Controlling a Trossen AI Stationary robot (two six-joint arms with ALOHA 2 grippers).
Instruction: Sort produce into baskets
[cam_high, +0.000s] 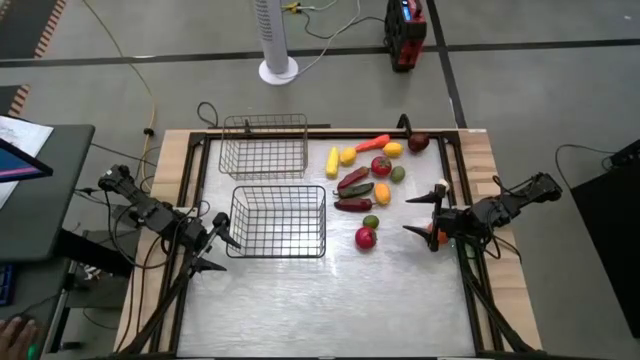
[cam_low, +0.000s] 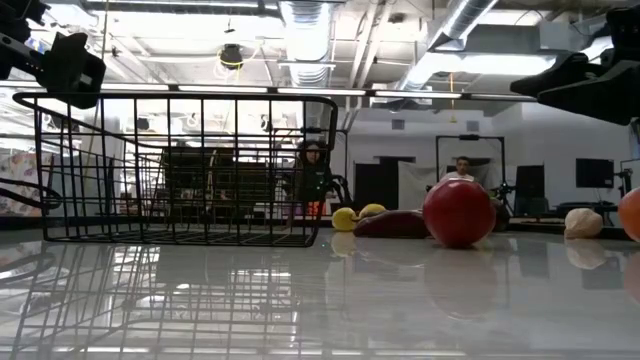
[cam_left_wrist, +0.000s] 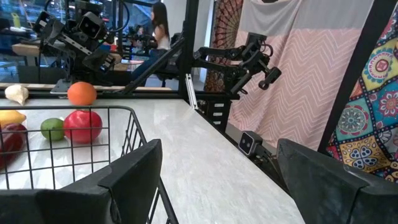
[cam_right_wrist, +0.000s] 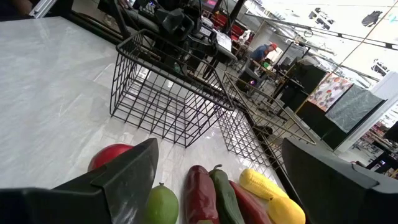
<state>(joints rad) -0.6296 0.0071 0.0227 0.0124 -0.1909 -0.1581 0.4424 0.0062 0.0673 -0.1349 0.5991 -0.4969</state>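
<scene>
both baskets sit toward the left half of the table (cam_high: 330, 310). the dark wire basket (cam_high: 278, 221) is nearer the front, and the lighter silvery basket (cam_high: 265, 146) sits just behind it, toward the far edge. neither one has any produce in it.

the produce lies in a loose cluster to the right of the baskets. a yellow corn (cam_high: 332, 161) and a yellow round piece (cam_high: 348, 155) are at the far left of the group, with a carrot (cam_high: 373, 143) beside them and a dark red round piece (cam_high: 418, 142) at the far right corner. in the middle are a red tomato-like piece (cam_high: 381, 166), a green round one (cam_high: 398, 174), an orange one (cam_high: 382, 193) and 3 long peppers (cam_high: 353, 191), red and green, lying side by side. a small lime (cam_high: 371, 222) and a red apple (cam_high: 366, 238) sit nearest the front, the apple well apart from the dark basket.

the left gripper (cam_high: 212, 248) hovers just off the dark basket's left front corner, fingers spread wide with nothing between them. the right gripper (cam_high: 424, 214) hangs just right of the apple and lime, its fingers also parted and empty; an orange round piece (cam_high: 431, 236) shows partly under it.

in the room behind, a person (cam_low: 311, 172) sits at a desk.
</scene>
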